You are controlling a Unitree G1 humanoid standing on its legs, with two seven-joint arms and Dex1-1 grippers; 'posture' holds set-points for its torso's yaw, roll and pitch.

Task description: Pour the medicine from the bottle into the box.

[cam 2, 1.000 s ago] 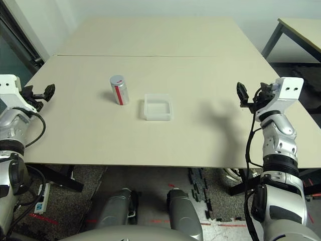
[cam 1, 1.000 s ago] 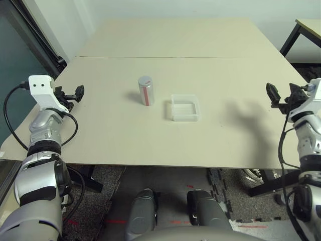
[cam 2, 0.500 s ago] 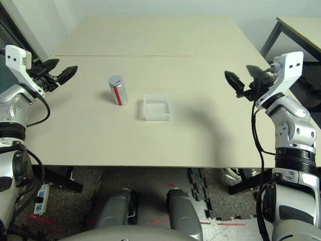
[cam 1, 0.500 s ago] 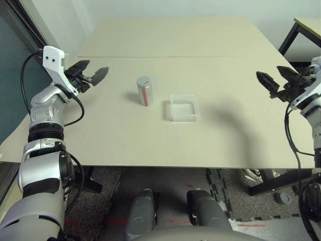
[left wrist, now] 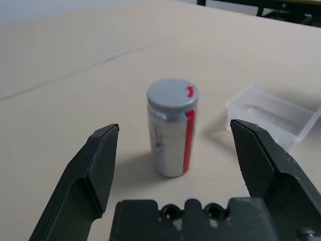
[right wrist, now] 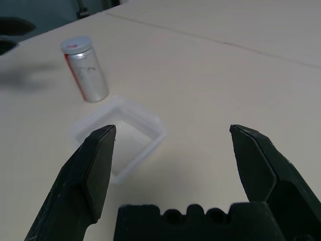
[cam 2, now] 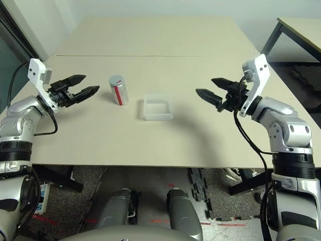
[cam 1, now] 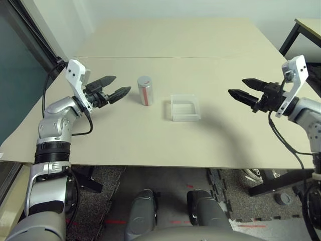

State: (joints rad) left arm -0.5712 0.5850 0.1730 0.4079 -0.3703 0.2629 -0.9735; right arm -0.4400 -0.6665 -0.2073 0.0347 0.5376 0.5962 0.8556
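Both grippers have swung inward since a second ago: left gripper (cam 1: 118, 86) and right gripper (cam 1: 241, 88) gape empty. Bottle (cam 1: 145, 91) stands capped, at ten o'clock from box (cam 1: 184, 108).

Readable text: none on anything in the scene.
Bottle (left wrist: 172, 132): no legible label; a plain red stripe runs down its side at about 3 o'clock in the left wrist view, with faint scribble-like marks on the silver wall that form no letters.
Bottle cap (left wrist: 172, 94): a small red mark near its edge, not a letter or number.
Box (cam 1: 184, 107): clear plastic, no print.
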